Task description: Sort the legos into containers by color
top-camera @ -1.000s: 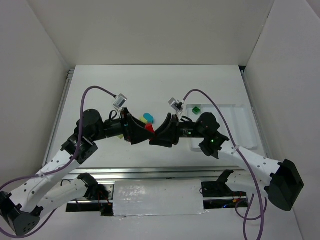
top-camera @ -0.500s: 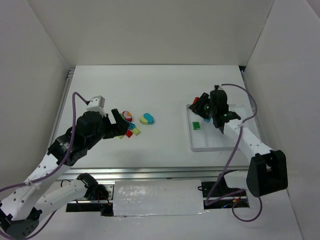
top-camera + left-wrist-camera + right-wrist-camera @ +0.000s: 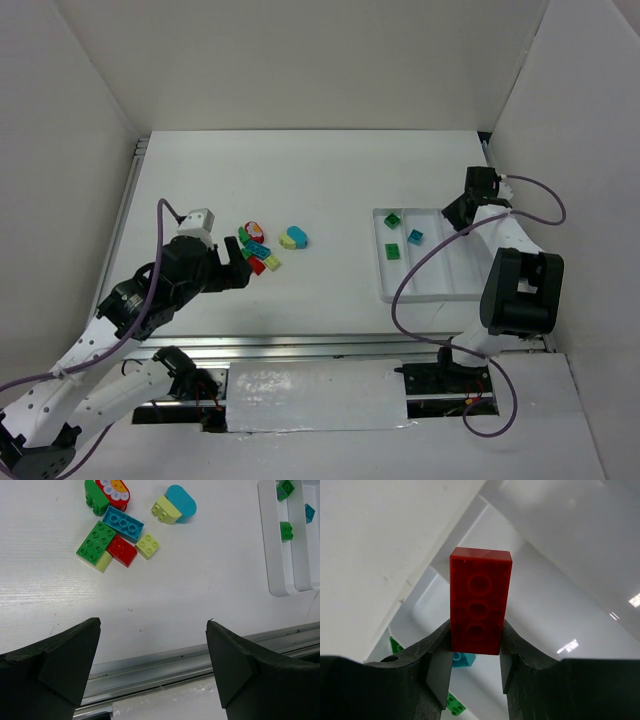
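Observation:
My right gripper (image 3: 476,652) is shut on a long red lego (image 3: 480,605), held upright above the white tray (image 3: 555,615). In the top view it (image 3: 458,212) hovers over the tray's (image 3: 432,292) far right part. Two green legos (image 3: 393,220) lie in the leftmost compartment and a teal one (image 3: 415,236) in the second. My left gripper (image 3: 237,268) is open and empty, just near of the loose pile (image 3: 256,248). That pile holds green (image 3: 95,541), teal (image 3: 123,523), red (image 3: 122,550) and pale yellow-green (image 3: 148,546) legos.
A pale yellow-green piece (image 3: 165,510) and a rounded teal piece (image 3: 182,502) lie apart to the right of the pile. A red and white flower-printed piece (image 3: 113,489) lies at the pile's far side. A metal rail (image 3: 165,665) runs along the table's near edge.
My right gripper has moved from the middle of the table toward the tray's far right side with the red lego. My left gripper has moved left and down and stays open near the pile.

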{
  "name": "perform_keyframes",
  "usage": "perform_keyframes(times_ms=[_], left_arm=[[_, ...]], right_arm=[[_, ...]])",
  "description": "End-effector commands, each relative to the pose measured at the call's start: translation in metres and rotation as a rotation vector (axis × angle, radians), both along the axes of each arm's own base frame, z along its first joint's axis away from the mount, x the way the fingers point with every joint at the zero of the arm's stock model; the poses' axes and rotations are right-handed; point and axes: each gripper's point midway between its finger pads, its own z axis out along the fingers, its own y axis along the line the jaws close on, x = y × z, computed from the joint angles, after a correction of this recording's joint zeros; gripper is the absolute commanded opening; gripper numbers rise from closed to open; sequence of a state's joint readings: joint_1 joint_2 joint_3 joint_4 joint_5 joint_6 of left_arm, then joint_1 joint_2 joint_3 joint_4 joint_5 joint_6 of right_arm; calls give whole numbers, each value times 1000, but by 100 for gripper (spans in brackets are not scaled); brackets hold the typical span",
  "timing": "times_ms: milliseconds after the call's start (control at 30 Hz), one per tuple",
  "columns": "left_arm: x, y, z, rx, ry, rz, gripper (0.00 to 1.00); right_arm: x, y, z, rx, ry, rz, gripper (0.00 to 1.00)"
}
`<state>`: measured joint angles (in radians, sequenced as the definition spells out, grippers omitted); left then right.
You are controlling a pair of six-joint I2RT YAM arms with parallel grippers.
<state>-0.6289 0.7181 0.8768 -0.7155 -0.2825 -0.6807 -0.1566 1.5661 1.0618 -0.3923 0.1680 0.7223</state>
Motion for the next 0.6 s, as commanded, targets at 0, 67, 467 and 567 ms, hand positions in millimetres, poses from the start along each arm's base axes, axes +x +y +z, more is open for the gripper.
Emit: perform_keyframes(times_ms=[0,67,467,567], left_arm=[[3,-9,5,-10,-21,-48,100],[3,-11,4,-15,-16,-58,100],[-2,-15,4,-40,-15,-81,100],[-3,-17,5,-52,-21,-93,99]], right_arm=[[8,-15,8,-15,4,-12,0],[11,-17,3,-7,16,-7,0],[17,-12,-18,47,58,36,43],[15,-14,-18,40,57,24,54]])
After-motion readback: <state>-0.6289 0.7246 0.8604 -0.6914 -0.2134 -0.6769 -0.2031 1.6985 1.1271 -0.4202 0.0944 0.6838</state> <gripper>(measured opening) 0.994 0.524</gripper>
